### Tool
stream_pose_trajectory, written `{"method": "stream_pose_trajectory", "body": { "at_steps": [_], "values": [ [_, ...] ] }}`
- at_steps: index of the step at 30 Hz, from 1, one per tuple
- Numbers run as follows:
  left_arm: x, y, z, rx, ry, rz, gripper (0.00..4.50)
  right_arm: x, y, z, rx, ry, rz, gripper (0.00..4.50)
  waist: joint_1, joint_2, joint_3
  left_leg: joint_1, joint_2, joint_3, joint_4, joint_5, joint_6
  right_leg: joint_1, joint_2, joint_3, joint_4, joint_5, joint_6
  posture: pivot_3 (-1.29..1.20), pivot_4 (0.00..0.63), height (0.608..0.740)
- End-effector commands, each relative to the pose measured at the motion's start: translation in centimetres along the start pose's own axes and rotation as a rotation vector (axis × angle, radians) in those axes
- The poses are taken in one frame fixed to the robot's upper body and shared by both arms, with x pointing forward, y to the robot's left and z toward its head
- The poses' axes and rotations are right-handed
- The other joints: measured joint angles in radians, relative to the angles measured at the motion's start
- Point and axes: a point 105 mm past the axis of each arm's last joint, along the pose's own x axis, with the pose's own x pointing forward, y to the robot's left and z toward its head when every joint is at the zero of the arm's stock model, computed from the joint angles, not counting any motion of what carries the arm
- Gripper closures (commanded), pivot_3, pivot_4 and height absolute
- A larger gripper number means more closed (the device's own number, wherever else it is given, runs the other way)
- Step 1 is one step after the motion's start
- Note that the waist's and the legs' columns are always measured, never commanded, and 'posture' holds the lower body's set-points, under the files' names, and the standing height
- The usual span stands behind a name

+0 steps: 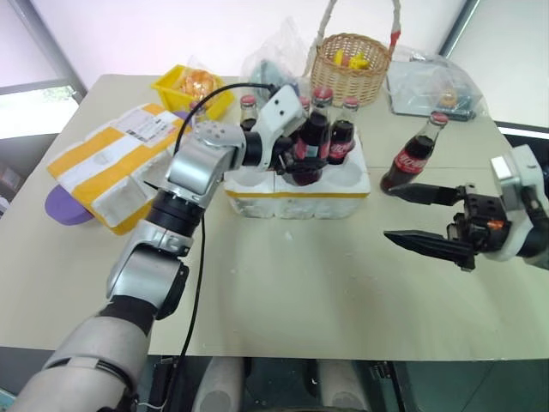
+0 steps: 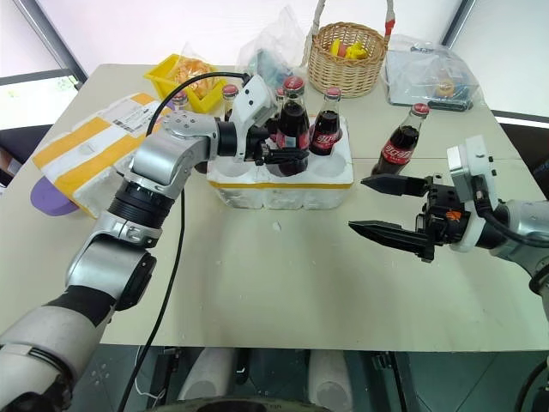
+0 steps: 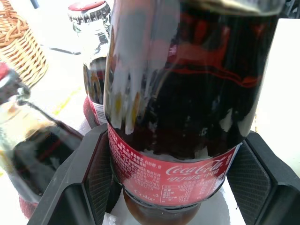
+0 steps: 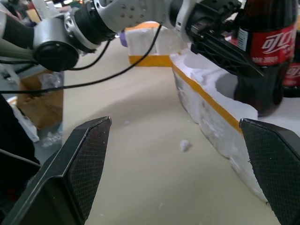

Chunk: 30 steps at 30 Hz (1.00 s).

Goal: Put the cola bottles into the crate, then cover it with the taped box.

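Now left gripper grips 1 cola bottle (over crate); right gripper agape.

Left hand gripping bottle over crate

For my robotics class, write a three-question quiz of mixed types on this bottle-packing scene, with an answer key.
1. True or false: the left gripper is shut on a cola bottle above the crate.
2. Multiple choice: where is the cola bottle that is not yet at the crate? A) inside the wicker basket B) upright on the table, to the right of the crate C) lying on the taped box
3. Fill in: the right gripper is ____ and holds nothing.

Key: 1 true; 2 B; 3 open.
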Motion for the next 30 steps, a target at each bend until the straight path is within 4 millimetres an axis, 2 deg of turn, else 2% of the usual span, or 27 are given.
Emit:
{"method": "stream_pose_trajectory", "body": {
  "at_steps": [1, 8, 12, 19, 21, 23, 27, 30],
  "values": [
    [-0.7, 0.0, 1.0, 0.043, -0.023, 0.017, 1.7, -0.4, -0.5, 1.0, -0.055, -0.01, -0.029, 0.0, 0.0, 0.0, 0.0, 0.0, 0.0, 0.0, 0.0, 0.0, 0.0, 0.0, 0.0, 0.0, 0.0, 0.0, 0.0, 0.0, 0.15, 0.737],
    [-2.3, 0.2, 2.4, 0.061, -0.016, 0.011, 1.7, -0.3, -1.0, 0.5, -0.045, -0.008, -0.036, 0.0, -0.004, 0.0, 0.0, 0.0, 0.0, 0.0, 0.0, 0.0, 0.0, 0.0, 0.0, 0.0, 0.0, 0.0, 0.0, 0.0, 0.15, 0.737],
    [-2.6, 0.3, 2.3, 0.038, -0.002, 0.009, 1.7, -0.1, -1.2, 0.2, -0.043, -0.009, -0.038, 0.0, -0.003, 0.0, 0.0, 0.0, 0.0, 0.0, 0.0, 0.0, 0.0, 0.0, 0.0, 0.0, 0.0, 0.0, 0.0, 0.0, 0.15, 0.737],
    [-0.6, -0.2, -1.0, -0.015, 0.07, -0.005, 1.7, 0.0, -1.5, 0.1, -0.046, -0.012, -0.048, 0.0, -0.001, 0.0, 0.0, 0.0, 0.0, 0.0, 0.0, 0.0, 0.0, 0.0, 0.0, 0.0, 0.0, 0.0, 0.0, 0.0, 0.15, 0.737],
    [-0.4, -0.2, -1.4, -0.028, 0.077, -0.004, 0.67, 0.0, -1.4, 0.0, -0.046, -0.012, -0.047, 0.0, -0.002, 0.0, 0.0, 0.0, 0.0, 0.0, 0.0, 0.0, 0.0, 0.0, 0.0, 0.0, 0.0, 0.0, 0.0, 0.0, 0.15, 0.737],
    [-0.3, -0.2, -1.7, -0.032, 0.081, -0.002, 0.04, 0.0, -1.4, -0.1, -0.046, -0.011, -0.046, 0.0, -0.001, 0.0, 0.0, 0.0, 0.0, 0.0, 0.0, 0.0, 0.0, 0.0, 0.0, 0.0, 0.001, 0.0, 0.0, 0.0, 0.15, 0.737],
    [-0.6, -0.1, -1.9, -0.03, 0.085, 0.007, 0.04, 0.0, -1.3, -0.2, -0.043, -0.012, -0.048, 0.0, -0.002, 0.0, 0.0, 0.0, 0.0, 0.0, 0.0, 0.0, 0.0, 0.0, 0.0, 0.0, 0.001, 0.0, 0.0, 0.0, 0.15, 0.737],
    [-1.7, 0.4, -1.1, -0.021, 0.057, 0.041, 0.04, 0.1, -1.3, -0.4, -0.04, -0.013, -0.046, 0.0, -0.004, 0.0, 0.0, 0.0, 0.0, 0.0, 0.0, 0.0, 0.0, 0.0, 0.0, 0.0, 0.001, 0.0, 0.0, 0.0, 0.15, 0.737]
  ]
}}
